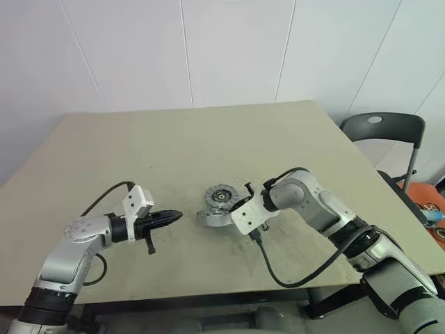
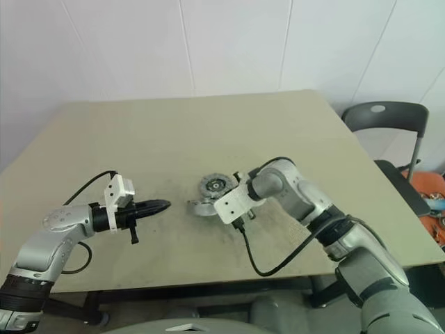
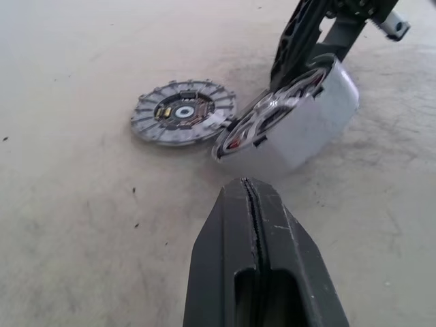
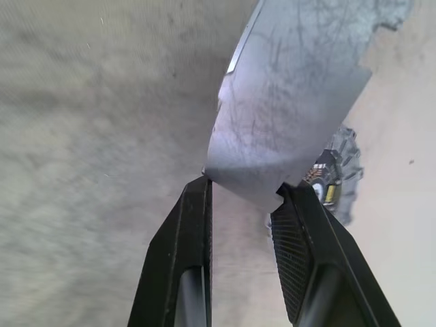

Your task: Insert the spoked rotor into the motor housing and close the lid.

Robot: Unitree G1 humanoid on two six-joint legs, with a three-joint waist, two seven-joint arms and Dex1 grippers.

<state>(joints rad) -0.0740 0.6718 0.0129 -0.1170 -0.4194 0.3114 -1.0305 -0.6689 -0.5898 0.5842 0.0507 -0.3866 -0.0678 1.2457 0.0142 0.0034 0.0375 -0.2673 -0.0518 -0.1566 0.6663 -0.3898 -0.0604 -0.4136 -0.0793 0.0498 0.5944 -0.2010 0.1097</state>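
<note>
Right claw (image 4: 242, 191) angled down, pinching tilted motor housing (image 3: 300, 116) (rim grip).

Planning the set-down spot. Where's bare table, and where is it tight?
Bare: the table from the lid back to the far edge, and the far-left stretch beyond the left gripper. Also bare along the right edge past the right arm. Tight: the centre, where the right gripper holds the motor housing tilted, touching the lid.

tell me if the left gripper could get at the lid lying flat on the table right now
Probably yes. The left gripper is shut and points toward the lid across bare table. The right gripper holds the tilted motor housing right beside the lid, crowding that side.
</note>
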